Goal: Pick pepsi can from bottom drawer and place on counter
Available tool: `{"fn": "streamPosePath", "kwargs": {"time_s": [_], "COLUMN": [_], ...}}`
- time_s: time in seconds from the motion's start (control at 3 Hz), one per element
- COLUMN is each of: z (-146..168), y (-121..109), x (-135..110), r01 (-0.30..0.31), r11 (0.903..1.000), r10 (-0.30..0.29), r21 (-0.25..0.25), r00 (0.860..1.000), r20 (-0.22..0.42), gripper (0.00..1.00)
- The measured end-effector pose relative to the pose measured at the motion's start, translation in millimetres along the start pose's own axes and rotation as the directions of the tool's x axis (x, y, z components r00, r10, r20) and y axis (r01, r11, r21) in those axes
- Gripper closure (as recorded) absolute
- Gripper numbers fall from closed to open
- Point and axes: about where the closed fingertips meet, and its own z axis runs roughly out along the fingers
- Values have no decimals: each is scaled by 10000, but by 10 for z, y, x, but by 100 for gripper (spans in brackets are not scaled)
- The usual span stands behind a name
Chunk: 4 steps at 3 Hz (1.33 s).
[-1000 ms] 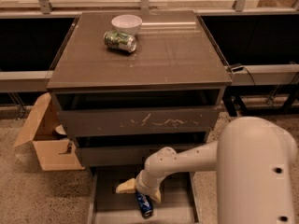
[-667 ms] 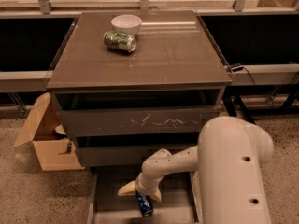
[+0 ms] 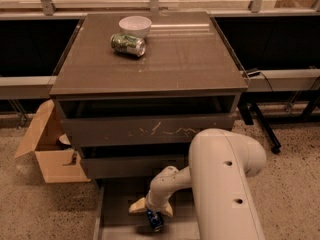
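Observation:
The pepsi can (image 3: 155,220), dark blue, lies on its side on the floor of the pulled-out bottom drawer (image 3: 118,210) at the lower edge of the camera view. My gripper (image 3: 152,209) reaches down into that drawer just above the can. Its two tan fingers are spread apart, one on each side of the can's top. The white arm (image 3: 220,184) fills the lower right and hides the drawer's right part. The counter (image 3: 195,59) is the glossy grey-brown top above.
A green-and-silver can (image 3: 128,44) lies on its side on the counter's back left, next to a white bowl (image 3: 135,25). The scratched drawer front (image 3: 150,130) is above the bottom drawer. An open cardboard box (image 3: 50,156) stands on the floor at the left.
The large white arm segment has swung left. The gripper has moved lower, and the pepsi can stays in the same spot in the drawer.

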Motion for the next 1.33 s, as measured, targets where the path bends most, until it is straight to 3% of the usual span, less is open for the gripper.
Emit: {"fn": "streamPosePath", "kwargs": {"time_s": [0.33,1.33], "z": [306,647], "y": [146,319], "x": [160,363], "r01": [-15,55], "r11": [9999,9995], "r10": [16,-38], "r21": [-145,-323], "r00": [10000,9986], "r20": [60,531], "gripper": [0,0]}}
